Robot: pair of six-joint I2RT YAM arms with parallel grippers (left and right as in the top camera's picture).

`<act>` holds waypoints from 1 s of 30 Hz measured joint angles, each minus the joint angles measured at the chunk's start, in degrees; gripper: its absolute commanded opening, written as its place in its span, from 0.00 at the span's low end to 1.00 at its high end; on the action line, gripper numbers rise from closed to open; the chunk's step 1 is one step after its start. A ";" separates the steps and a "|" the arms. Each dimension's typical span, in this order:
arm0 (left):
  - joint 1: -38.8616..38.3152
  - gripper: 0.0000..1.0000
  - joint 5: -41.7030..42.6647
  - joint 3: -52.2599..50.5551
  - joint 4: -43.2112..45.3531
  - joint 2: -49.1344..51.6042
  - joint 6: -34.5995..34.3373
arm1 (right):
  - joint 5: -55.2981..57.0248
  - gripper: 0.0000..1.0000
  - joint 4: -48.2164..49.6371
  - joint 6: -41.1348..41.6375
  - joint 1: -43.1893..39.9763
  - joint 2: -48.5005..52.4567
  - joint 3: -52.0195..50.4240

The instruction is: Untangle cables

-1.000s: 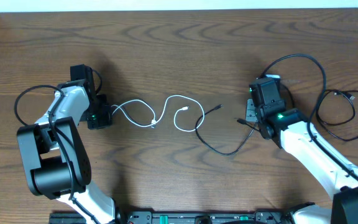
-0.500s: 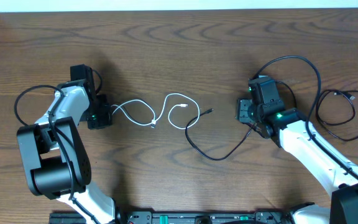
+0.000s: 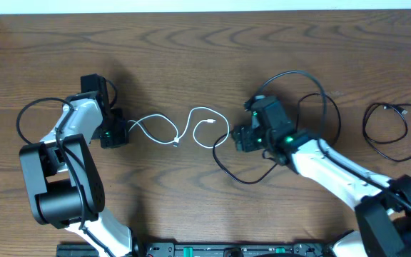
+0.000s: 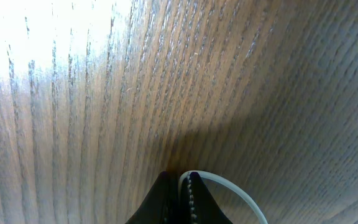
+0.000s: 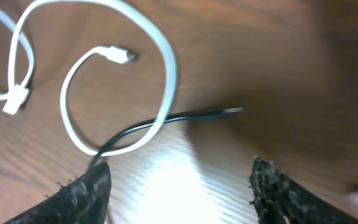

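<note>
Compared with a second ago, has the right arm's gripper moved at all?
Yes. In the overhead view the right gripper has moved left, from well clear of the white cable to just beside its right loop.

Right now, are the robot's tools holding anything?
The left tool pinches the white cable at its leftmost bend, away from both plugs. The right tool is open, holding nothing.

Wood-grain table (image 3: 205, 57), white cable (image 5: 174, 74) crossing black cable (image 5: 185, 115) at centre, coiled black cord (image 3: 365, 130) at right
</note>
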 measured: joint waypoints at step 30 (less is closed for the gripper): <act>0.00 0.07 0.00 0.00 -0.02 0.00 0.00 | -0.92 0.01 10.82 4.98 14.97 11.65 1.70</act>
